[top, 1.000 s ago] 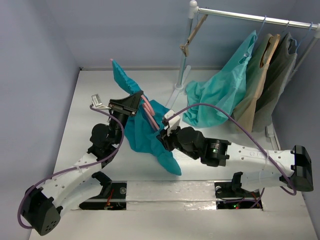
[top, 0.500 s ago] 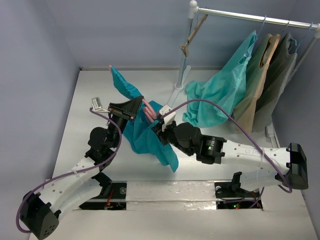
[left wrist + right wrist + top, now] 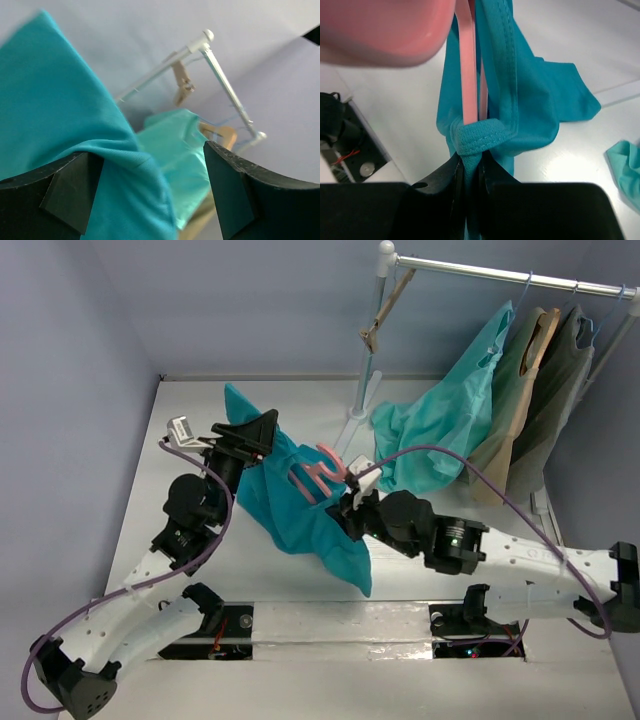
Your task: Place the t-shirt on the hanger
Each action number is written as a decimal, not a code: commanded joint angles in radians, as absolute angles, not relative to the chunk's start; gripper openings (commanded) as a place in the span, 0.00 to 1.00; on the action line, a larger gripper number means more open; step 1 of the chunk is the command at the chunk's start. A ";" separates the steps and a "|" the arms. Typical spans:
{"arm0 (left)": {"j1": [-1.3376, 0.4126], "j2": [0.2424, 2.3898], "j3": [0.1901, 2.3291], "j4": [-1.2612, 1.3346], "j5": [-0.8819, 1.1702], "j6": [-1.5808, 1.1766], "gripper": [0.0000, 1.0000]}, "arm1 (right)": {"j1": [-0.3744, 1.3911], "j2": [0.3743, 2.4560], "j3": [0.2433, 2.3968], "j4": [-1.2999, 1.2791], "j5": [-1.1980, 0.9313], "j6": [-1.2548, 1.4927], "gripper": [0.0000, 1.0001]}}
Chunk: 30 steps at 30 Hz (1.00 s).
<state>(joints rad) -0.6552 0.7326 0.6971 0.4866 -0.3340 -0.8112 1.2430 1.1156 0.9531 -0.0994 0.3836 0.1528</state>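
- Since half a second ago, the left gripper (image 3: pixel 266 426) has been swung left and the right gripper (image 3: pixel 346 508) drawn right. The t-shirt (image 3: pixel 300 522) is now spread wider between them, and the hook of the hanger (image 3: pixel 318 468) has been brought clear of the cloth.
- The t-shirt is held up off the table (image 3: pixel 290 395) between the two grippers, with its tail hanging toward the near edge.
- In the left wrist view the jaws are seen standing apart, with the cloth draped over one finger (image 3: pixel 70 192).
- The right gripper is clamped on the hanger's thin bars. The collar hem is bunched round them just above the fingertips.
- The hanger's frame is partly covered by the t-shirt.
- A rack (image 3: pixel 480 273) with a mint garment (image 3: pixel 440 435) is seen at the far right.
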 commanded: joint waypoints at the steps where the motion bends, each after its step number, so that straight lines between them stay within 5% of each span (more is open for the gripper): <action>1: -0.661 0.752 0.761 0.413 -0.423 -0.681 0.77 | 1.238 1.014 0.936 -0.152 0.353 0.218 0.00; 10: -0.652 0.877 0.850 0.374 -0.443 -0.615 0.67 | 1.238 0.927 0.887 -0.189 0.353 0.233 0.00; 13: -0.652 0.897 0.856 0.393 -0.457 -0.603 0.50 | 1.238 0.920 0.871 -0.189 0.353 0.238 0.00; 14: -0.652 0.902 0.861 0.396 -0.460 -0.597 0.33 | 1.238 0.919 0.865 -0.192 0.353 0.239 0.00; 20: -0.652 0.905 0.868 0.387 -0.495 -0.581 0.05 | 1.238 0.878 0.853 -0.227 0.371 0.252 0.00; 30: -0.652 0.928 0.899 0.362 -0.535 -0.546 0.00 | 1.238 0.766 0.925 -0.379 0.374 0.252 0.00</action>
